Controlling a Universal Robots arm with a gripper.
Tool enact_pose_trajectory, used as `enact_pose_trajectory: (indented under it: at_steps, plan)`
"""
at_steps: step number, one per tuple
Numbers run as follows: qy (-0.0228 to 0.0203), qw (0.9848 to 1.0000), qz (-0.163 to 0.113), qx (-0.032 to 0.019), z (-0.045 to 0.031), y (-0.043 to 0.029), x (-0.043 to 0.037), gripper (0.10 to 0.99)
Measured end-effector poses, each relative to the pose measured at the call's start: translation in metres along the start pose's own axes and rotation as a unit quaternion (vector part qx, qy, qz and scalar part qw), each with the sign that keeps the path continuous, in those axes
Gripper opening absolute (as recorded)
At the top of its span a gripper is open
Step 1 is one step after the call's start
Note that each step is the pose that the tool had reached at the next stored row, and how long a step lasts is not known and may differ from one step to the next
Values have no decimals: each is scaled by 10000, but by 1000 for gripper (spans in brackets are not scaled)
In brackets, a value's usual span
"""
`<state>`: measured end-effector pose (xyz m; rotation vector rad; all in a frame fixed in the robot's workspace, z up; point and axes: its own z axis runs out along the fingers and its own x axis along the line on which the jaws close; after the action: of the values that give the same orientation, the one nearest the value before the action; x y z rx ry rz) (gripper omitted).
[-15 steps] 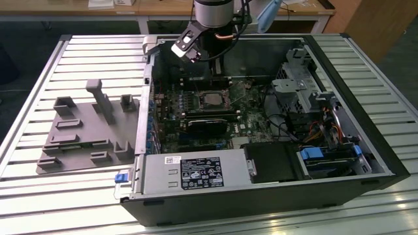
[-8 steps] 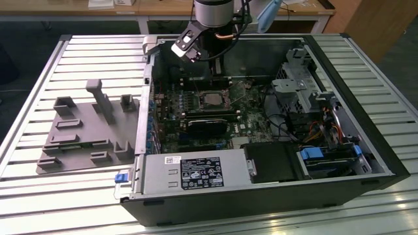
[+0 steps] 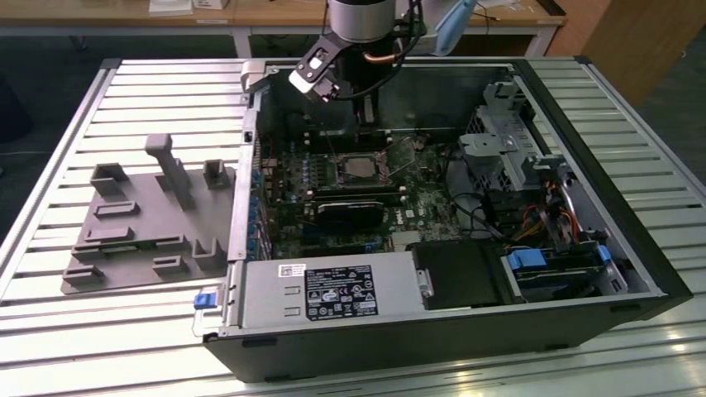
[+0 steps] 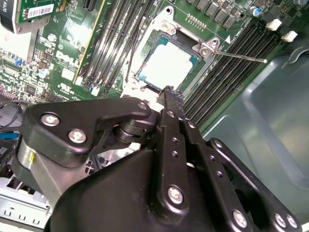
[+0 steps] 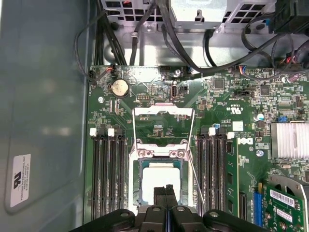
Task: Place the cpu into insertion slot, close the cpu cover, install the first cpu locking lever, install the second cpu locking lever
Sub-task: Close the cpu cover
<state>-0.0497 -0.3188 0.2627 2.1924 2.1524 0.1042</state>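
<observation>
Claw (image 5: 166, 187) closed, empty, poised just over the cpu (image 5: 153, 176) seated in the insertion slot (image 5: 141, 189); its tips hide the chip's near edge, contact unclear. Beyond it, the cpu cover (image 5: 163, 110) stands flipped open.

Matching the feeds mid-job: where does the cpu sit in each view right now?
Exterior view: the cpu is the pale square mid-board inside the case, just below the gripper in the picture.
Second wrist view: the cpu is the bright square just beyond the gripper tip.
First wrist view: the cpu lies between the memory slots, partly behind the gripper tip.
Shared landmark: the gripper, over the cpu.
</observation>
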Motion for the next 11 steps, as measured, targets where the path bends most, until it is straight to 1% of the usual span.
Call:
enact_pose_trajectory:
  at_steps: [3, 5, 7, 11]
  plan:
    - [2, 10000, 1, -1, -2, 1, 0, 102]
    - [1, 10000, 1, 0, -2, 13, 1, 102]
    - [1, 10000, 0, 0, 1, 43, 1, 102]
    - [1, 10000, 1, 0, 10, 138, 3, 102]
